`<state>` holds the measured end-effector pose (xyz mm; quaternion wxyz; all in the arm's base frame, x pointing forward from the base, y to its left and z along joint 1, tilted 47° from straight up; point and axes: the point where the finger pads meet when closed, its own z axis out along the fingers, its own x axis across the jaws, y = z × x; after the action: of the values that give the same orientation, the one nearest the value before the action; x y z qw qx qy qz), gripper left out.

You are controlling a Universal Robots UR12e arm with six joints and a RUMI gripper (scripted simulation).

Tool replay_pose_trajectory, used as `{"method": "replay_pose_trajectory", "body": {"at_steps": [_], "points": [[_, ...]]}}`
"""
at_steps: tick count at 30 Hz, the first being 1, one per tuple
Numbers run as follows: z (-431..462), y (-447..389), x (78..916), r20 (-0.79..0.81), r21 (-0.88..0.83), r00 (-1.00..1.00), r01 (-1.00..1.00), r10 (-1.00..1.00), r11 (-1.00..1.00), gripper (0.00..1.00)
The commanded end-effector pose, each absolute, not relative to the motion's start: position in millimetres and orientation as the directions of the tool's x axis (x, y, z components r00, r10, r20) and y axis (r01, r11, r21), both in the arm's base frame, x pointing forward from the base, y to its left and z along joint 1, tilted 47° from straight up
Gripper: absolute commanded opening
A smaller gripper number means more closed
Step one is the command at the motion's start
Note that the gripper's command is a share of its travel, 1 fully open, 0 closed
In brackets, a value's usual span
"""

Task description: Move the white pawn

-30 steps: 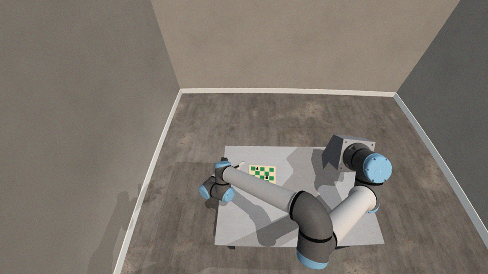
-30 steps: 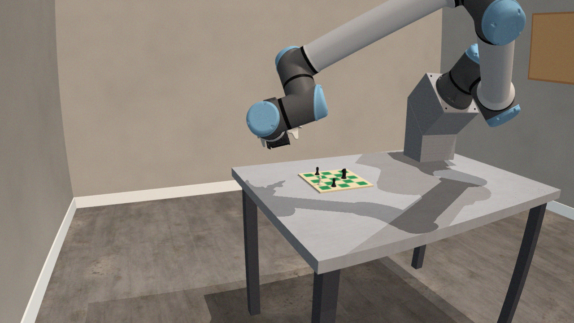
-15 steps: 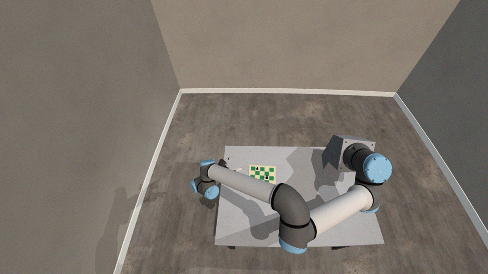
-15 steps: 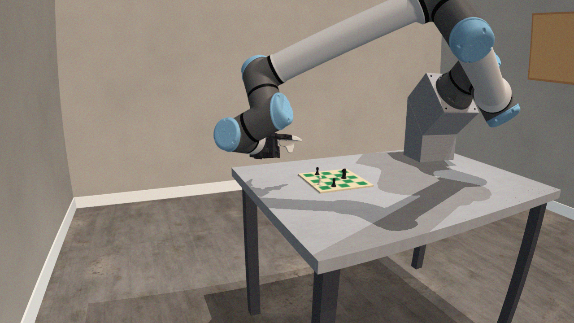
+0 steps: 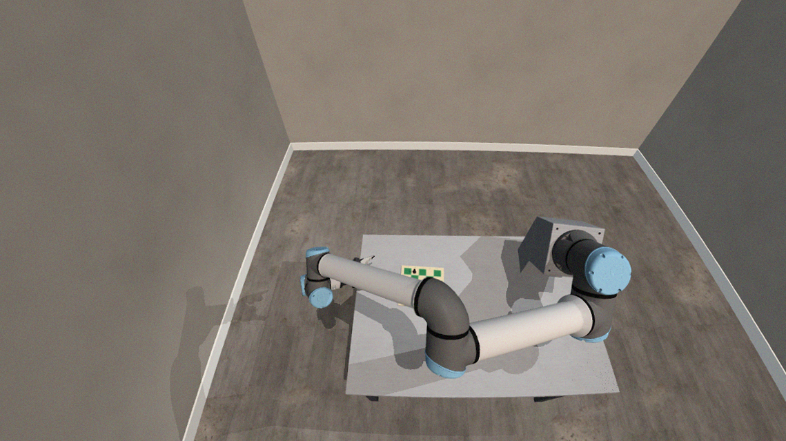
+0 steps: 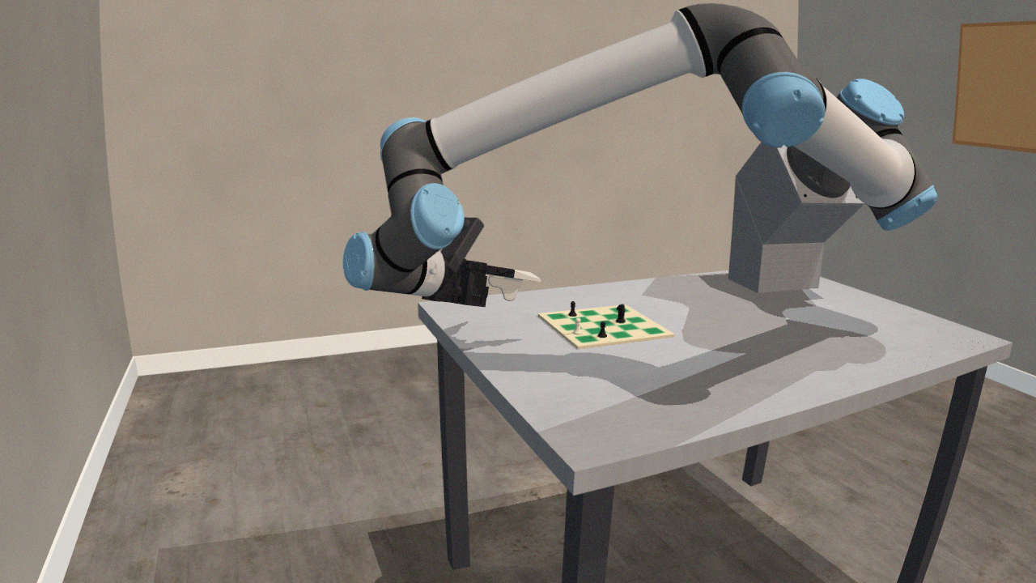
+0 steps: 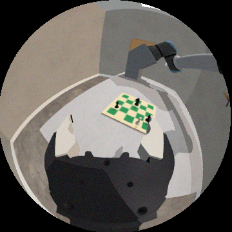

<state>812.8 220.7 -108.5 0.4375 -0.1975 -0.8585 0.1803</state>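
A small green and cream chessboard (image 6: 605,326) lies on the grey table; it also shows in the wrist view (image 7: 130,109) and, partly hidden by the arm, in the top view (image 5: 422,272). The white pawn (image 6: 577,325) stands upright near the board's front left edge, and shows in the wrist view (image 7: 138,121). Three black pieces stand upright on the board (image 6: 576,310) (image 6: 617,312) (image 6: 599,329). My gripper (image 6: 515,282) is open and empty, held level above the table's far left corner, left of the board, fingers pointing toward it (image 7: 111,142).
The arm's grey pedestal (image 6: 779,217) stands at the table's back right. The forearm (image 5: 373,278) spans above the board. The table's left edge (image 6: 492,391) lies just below the gripper.
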Motion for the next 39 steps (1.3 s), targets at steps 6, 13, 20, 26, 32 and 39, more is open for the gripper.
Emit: {"method": "replay_pose_trajectory", "body": {"at_steps": [6,13,20,26,32,39], "points": [[-119,241,812,0.719,-0.555,-0.34,0.246,0.606,0.795,1.0],[-125,255,812,0.724,-0.601,-0.21,0.278,0.658,0.75,1.0],[-130,264,811,0.72,-0.632,-0.119,0.295,0.684,0.716,1.0],[-131,267,811,0.717,-0.641,-0.094,0.299,0.69,0.707,1.0],[-131,268,811,0.716,-0.645,-0.084,0.3,0.693,0.703,1.0],[-131,268,811,0.716,-0.645,-0.083,0.3,0.693,0.703,1.0]]}}
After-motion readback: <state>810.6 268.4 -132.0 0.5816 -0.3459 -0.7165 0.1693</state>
